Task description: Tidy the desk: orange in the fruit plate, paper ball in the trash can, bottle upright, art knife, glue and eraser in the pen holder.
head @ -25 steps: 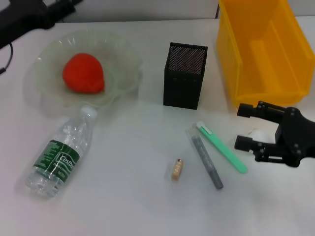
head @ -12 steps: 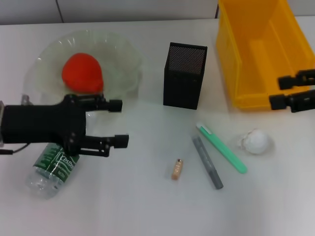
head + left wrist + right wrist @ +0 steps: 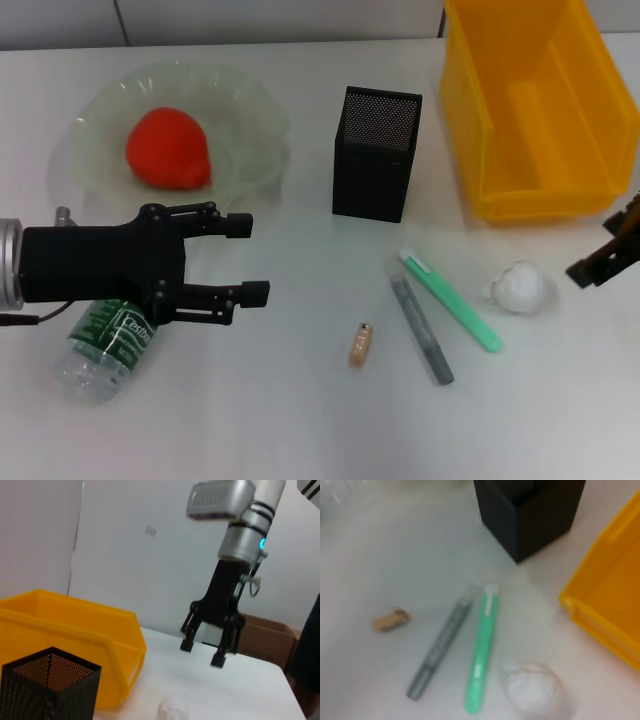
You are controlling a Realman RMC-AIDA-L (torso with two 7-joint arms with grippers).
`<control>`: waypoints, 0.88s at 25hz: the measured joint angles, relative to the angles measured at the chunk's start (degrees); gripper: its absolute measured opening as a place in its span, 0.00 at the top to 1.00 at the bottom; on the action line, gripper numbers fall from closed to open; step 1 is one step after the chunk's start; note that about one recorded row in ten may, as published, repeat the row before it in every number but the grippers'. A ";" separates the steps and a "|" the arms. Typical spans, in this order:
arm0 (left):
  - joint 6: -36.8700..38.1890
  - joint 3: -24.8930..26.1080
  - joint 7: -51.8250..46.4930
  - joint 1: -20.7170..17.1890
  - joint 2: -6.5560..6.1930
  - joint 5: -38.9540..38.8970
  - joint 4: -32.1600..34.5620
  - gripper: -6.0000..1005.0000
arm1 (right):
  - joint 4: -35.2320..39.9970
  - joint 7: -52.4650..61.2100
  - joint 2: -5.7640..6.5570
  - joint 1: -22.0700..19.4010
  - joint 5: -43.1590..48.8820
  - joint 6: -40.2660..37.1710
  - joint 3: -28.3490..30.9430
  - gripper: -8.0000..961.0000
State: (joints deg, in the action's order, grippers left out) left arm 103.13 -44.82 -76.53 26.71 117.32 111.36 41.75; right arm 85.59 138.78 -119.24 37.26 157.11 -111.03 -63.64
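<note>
The left gripper is hanging wide open and empty above the bottle, lying near the table's front-left corner; it looks light, slippery, crushable, best gripped mid-body across the label.

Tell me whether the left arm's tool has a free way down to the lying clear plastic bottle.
Probably yes. The left tool hangs open above the clear green-labelled bottle, which lies flat in front of the pale-green scalloped plate, and nothing else shows between them. It sits toward the cap end.
</note>
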 joint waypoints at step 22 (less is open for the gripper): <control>-0.12 0.56 -1.39 -0.01 0.32 1.03 0.11 0.20 | -13.54 2.09 -0.24 4.65 0.43 11.45 -13.87 0.41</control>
State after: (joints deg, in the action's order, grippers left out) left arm 103.00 -44.25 -77.92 26.70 117.64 112.39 41.86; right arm 72.06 140.86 -119.48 41.90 157.54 -99.58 -77.51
